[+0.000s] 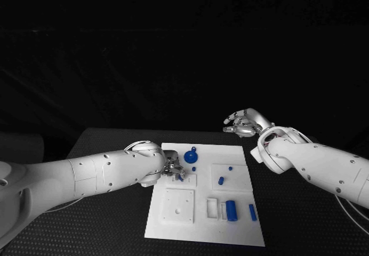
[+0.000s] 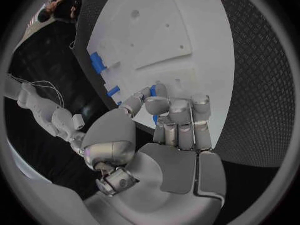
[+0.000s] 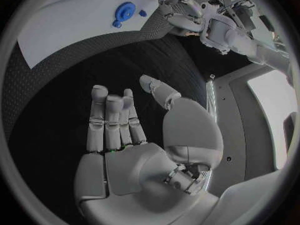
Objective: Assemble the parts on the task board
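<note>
The white task board [image 1: 178,216] lies in the middle of the black table. My left hand [image 1: 170,168] is low over the board's left side with its fingers curled in. In the left wrist view the thumb and fingers [image 2: 178,112] pinch a small blue part [image 2: 153,91]. My right hand [image 1: 246,123] hangs above the table past the board's far right corner, fingers apart and palm [image 3: 134,160] bare. A round blue part [image 1: 191,156] lies near the far edge, just beside the left hand. A blue peg [image 1: 221,181] stands mid-board.
A blue cylinder [image 1: 232,209] and a slim blue pin [image 1: 252,212] lie at the board's near right. A square white plate [image 1: 179,203] sits at the near left. Bare black table [image 1: 299,224] runs along both sides of the board.
</note>
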`<state>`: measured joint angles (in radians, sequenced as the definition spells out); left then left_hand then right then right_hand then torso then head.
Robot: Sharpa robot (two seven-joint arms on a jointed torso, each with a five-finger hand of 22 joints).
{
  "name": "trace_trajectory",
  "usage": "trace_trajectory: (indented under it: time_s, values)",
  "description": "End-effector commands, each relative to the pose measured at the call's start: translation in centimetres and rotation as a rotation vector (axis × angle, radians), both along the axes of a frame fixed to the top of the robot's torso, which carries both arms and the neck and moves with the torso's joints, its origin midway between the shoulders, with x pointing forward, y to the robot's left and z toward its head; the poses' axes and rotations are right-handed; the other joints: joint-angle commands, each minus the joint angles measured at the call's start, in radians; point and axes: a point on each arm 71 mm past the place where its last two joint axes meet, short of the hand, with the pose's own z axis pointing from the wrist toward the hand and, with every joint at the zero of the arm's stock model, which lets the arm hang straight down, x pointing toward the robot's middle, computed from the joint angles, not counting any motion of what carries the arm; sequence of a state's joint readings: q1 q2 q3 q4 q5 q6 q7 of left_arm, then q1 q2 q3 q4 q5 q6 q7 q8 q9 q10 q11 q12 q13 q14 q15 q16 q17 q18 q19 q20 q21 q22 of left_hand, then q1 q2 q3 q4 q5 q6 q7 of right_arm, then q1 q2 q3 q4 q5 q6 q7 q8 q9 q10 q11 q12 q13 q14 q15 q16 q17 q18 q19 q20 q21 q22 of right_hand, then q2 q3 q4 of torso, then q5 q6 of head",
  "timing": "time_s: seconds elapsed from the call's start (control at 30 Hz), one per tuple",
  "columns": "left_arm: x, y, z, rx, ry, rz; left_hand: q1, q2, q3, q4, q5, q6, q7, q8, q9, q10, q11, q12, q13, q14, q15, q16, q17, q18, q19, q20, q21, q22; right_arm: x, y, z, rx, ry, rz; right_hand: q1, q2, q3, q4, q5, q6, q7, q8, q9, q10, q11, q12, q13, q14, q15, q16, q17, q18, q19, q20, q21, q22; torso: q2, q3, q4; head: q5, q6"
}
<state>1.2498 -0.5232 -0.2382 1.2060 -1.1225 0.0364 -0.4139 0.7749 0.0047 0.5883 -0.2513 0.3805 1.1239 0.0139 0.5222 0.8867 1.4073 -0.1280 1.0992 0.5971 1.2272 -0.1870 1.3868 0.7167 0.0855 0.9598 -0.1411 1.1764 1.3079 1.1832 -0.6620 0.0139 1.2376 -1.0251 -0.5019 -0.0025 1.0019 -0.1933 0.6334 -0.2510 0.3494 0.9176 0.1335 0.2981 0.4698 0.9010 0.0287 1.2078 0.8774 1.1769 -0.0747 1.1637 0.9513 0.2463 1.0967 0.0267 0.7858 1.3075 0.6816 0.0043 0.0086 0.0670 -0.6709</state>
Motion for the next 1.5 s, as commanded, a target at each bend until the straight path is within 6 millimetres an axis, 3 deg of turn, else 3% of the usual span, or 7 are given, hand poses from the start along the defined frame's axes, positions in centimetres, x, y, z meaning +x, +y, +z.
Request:
trace_trajectory:
  time_s: [0.03,0.87,1.5]
  values:
    - [-0.16,-0.20,-0.24,-0.003,0.000,-0.016,0.053,0.059,0.024,-0.025,0.003,0.103,-0.047,0.005,-0.001,-0.008,-0.003,0.004,-0.002,0.004,-0.002,0.003,-0.002,0.002,-0.004,-0.121,-0.003,0.007,-0.03,0.15,-0.01,-0.001,0.003,0.015,0.001,0.008,0.000,0.006,0.005,0.001,0.008,-0.003,0.001,-0.006,0.002,0.007,-0.001,-0.007,-0.002,0.007,-0.002,0.015,-0.006,-0.002,0.004,0.021,0.000,0.0000,0.0001,-0.001,-0.001]
    - [-0.32,-0.50,-0.29,-0.008,0.000,-0.027,0.053,0.060,0.025,-0.026,0.004,0.102,-0.047,0.005,-0.002,-0.008,-0.003,0.004,-0.002,0.005,-0.002,0.003,-0.002,0.003,-0.004,-0.121,-0.003,0.007,-0.05,0.25,-0.01,0.000,0.003,0.017,0.000,0.009,-0.001,0.006,0.005,0.001,0.008,-0.003,0.001,-0.006,0.002,0.008,-0.003,-0.007,-0.003,0.008,-0.003,0.015,-0.006,-0.002,0.004,0.021,0.000,0.0008,0.0001,-0.001,0.005]
    - [-0.30,-0.04,-0.44,0.025,0.013,-0.031,0.058,0.061,0.026,-0.030,0.009,0.102,-0.047,0.006,-0.003,-0.008,-0.004,0.004,-0.003,0.005,-0.003,0.003,-0.002,0.003,-0.003,-0.121,-0.003,0.007,-0.06,0.29,-0.02,0.000,0.004,0.019,0.000,0.009,-0.001,0.005,0.006,0.001,0.008,-0.003,0.001,-0.006,0.002,0.009,-0.004,-0.007,-0.003,0.008,-0.003,0.015,-0.006,-0.002,0.004,0.021,0.000,0.0001,0.0005,0.001,0.000]
